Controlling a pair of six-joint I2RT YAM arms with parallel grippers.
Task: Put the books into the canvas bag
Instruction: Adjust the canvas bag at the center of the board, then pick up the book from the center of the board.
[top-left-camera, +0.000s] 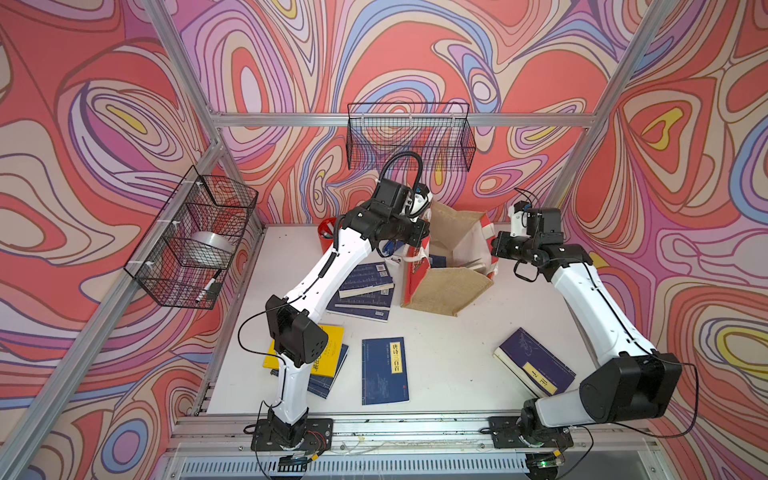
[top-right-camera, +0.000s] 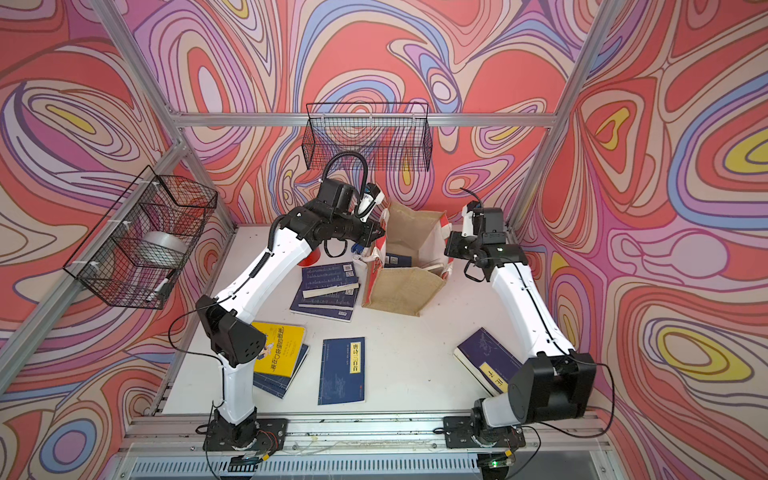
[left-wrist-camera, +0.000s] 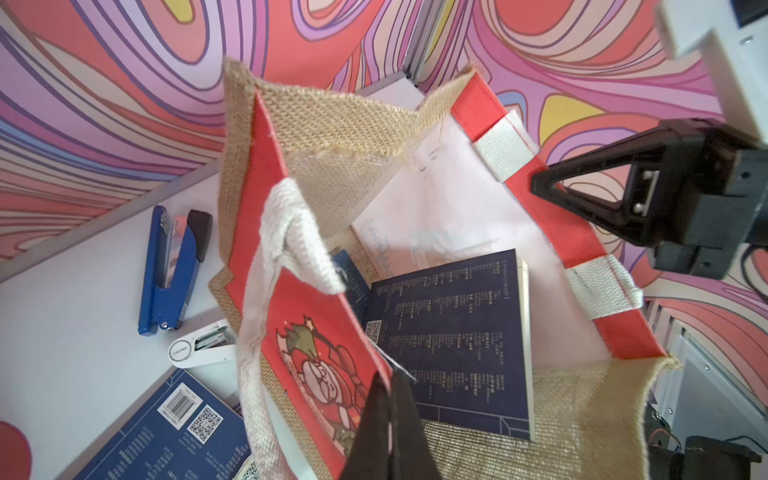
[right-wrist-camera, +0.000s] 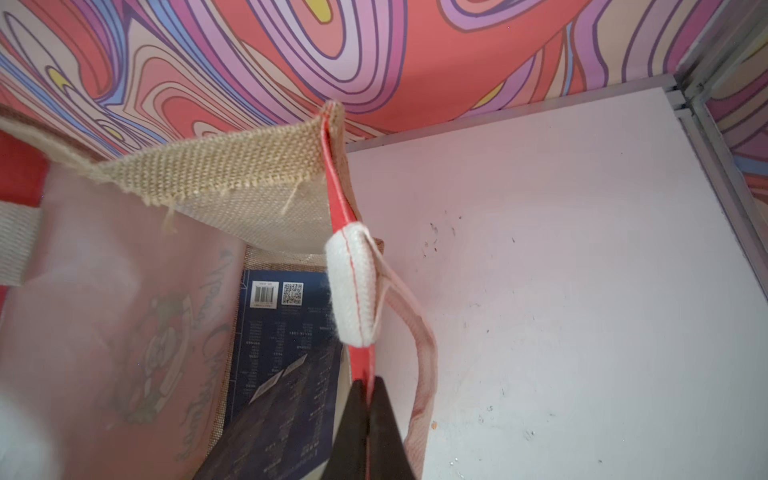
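Canvas bag stands open at the 12 o'clock end of the desk. Left jaws pinch its red printed front rim; right jaws pinch the opposite red rim. Navy books lie inside. Outside: navy stack at 10 o'clock, yellow book at 8, navy single at 6, thick navy book at 4.

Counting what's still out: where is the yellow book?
In both top views the yellow book lies at the front left of the table, on top of a navy book, partly hidden by the left arm's elbow.
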